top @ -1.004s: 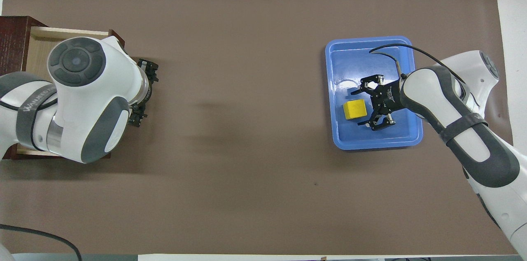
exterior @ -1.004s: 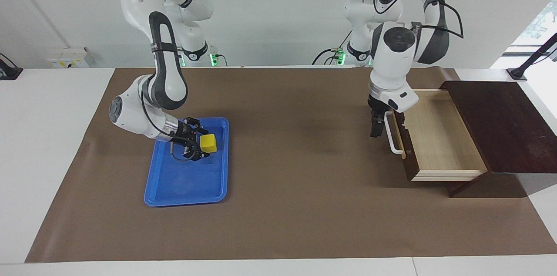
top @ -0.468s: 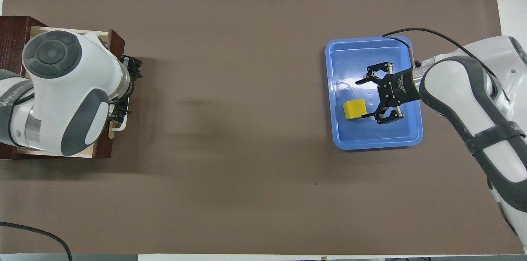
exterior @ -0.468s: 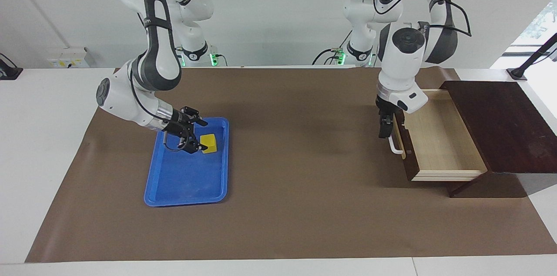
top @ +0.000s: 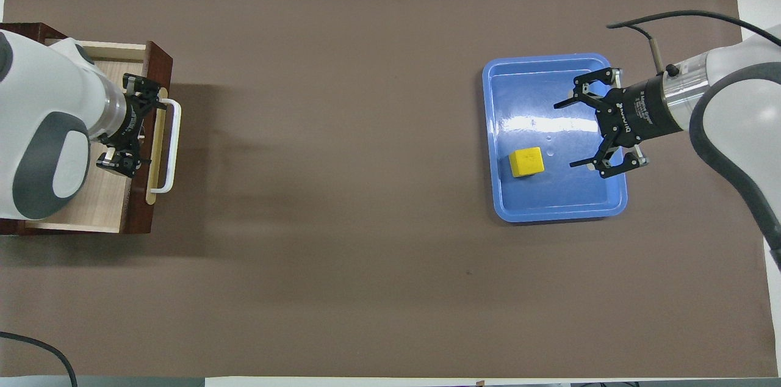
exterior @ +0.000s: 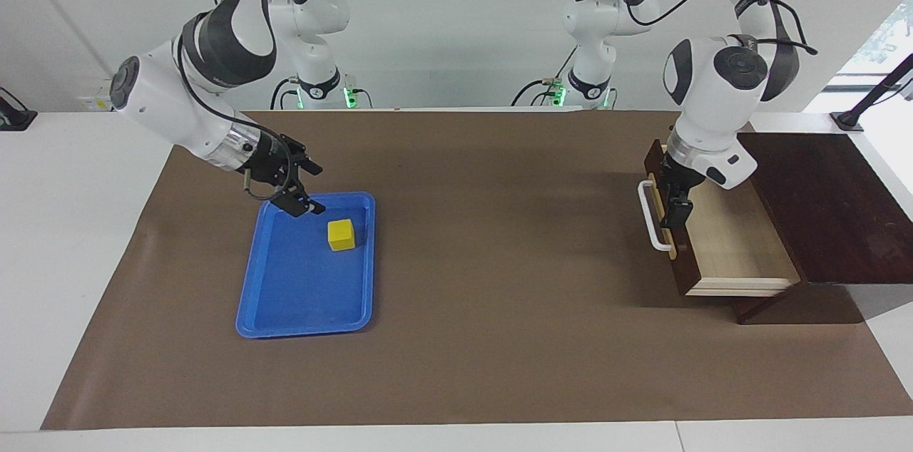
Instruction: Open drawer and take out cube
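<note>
While overhead hides height, facing view shows right tool (exterior: 298, 188) above cube (exterior: 342, 234).

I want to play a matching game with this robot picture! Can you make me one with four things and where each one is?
Things:
1. small yellow cube
2. blue plastic tray
3. left gripper
4. right gripper

Places or states:
A. over the front of the pulled-out dark brown wooden drawer, by its white bar handle
B. open, over the tray
C. lying on the brown table mat, toward the right arm's end
D. sitting in the tray, not held

Pairs: 1-D, 2-C, 3-A, 4-B
</note>
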